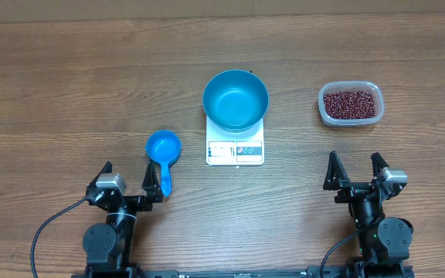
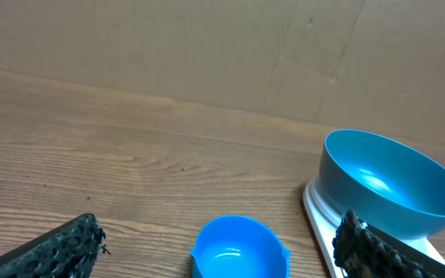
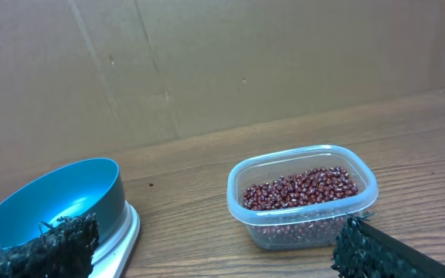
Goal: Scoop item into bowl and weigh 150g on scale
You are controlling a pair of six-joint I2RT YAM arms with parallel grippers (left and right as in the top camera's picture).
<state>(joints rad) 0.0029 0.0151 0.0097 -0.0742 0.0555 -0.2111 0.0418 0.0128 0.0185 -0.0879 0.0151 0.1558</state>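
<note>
We record the worktop [image 1: 68, 85] first: brown wood-grain laminate, grain running left to right, matte, with a few small dark specks, filling nearly the whole overhead view. Along its far edge stands a wall of plain brown cardboard [image 2: 168, 46], marked by vertical creases and a few scuffs; it closes off the background in both wrist views. The scale [image 1: 236, 151] sits near the middle of the worktop with its display strip toward the arms. The bowl [image 1: 236, 100] stands upright on the scale's platform, overhanging the white top at the back and sides, its inside glossy with a pale patch of reflected light. The beans [image 1: 351, 104] lie in a clear tub [image 1: 322, 104] to the right of the scale and well apart from it, a loose layer sitting below the rim. The scoop [image 1: 163, 150] lies left of the scale, near it but not touching, cup up and toward the far side, handle pointing back at the arms. The handle's tip ends just beside the left end effector [image 1: 129, 167]; we cannot tell whether they touch. That end effector sits at the near edge, jaws wide apart, holding nothing. The right end effector [image 1: 354, 158] is likewise spread and unloaded, in line with the tub. A black cable [image 1: 49, 232] loops from the left end effector.
</note>
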